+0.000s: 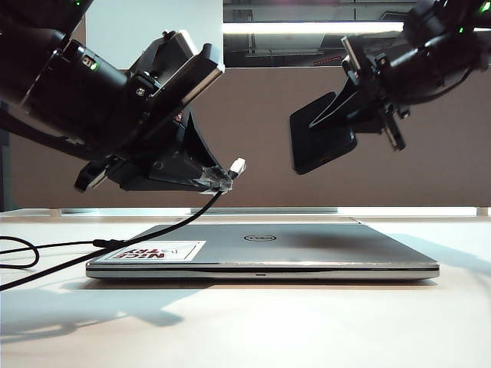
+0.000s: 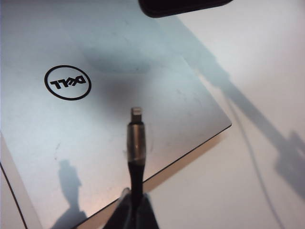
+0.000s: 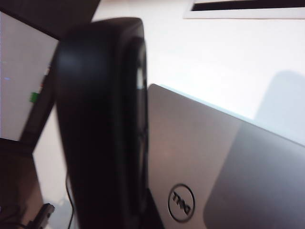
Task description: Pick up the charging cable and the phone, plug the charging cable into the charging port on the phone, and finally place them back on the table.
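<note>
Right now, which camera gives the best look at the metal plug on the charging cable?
The left wrist view: the plug stands sharp and centred above the laptop, at the tip of the charging cable held in the left hand. The exterior view shows it only small, from the side. The right wrist view does not show it.

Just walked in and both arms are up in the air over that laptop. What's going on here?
The robot is about to plug a cable into a phone. The left gripper is shut on the cable just behind its plug, held above the closed laptop. The right gripper holds the phone tilted in the air to the right. Plug and phone are apart, nothing is connected yet, and the rest of the cable trails down to the table.
</note>
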`<move>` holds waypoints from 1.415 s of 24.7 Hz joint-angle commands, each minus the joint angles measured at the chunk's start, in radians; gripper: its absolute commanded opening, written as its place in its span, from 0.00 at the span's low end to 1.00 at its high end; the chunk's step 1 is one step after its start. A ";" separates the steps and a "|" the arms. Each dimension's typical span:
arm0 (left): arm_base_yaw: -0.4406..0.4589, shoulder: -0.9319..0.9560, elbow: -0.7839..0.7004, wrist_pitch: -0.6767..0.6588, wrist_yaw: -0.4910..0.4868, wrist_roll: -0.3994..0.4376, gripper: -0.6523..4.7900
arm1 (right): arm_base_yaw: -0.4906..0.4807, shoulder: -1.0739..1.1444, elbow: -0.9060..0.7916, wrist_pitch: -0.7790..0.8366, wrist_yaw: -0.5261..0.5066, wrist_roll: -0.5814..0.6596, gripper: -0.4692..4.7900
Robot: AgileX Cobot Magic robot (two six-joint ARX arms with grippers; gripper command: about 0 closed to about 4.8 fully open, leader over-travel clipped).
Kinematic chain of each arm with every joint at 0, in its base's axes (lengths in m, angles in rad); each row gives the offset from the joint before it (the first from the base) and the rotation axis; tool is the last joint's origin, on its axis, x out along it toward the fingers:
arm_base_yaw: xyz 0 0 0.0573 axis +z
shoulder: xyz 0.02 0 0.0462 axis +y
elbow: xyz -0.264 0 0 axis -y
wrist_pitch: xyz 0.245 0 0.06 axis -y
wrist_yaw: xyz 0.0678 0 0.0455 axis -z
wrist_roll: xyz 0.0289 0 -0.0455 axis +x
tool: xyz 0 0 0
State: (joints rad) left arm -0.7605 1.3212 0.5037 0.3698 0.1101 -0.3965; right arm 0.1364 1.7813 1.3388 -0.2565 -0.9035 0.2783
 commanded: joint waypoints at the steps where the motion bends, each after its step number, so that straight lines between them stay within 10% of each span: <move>1: -0.004 -0.002 0.006 0.010 0.003 -0.029 0.11 | 0.001 0.028 0.007 0.109 -0.087 0.056 0.08; 18: -0.005 0.025 0.006 0.061 0.003 -0.215 0.11 | 0.042 0.148 -0.002 0.380 -0.286 0.319 0.08; 35: -0.020 0.067 0.006 0.224 0.007 -0.409 0.11 | 0.090 0.177 -0.006 0.498 -0.277 0.513 0.08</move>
State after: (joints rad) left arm -0.7734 1.3842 0.5041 0.5701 0.1116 -0.8028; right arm 0.2249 1.9633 1.3293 0.2050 -1.1645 0.7784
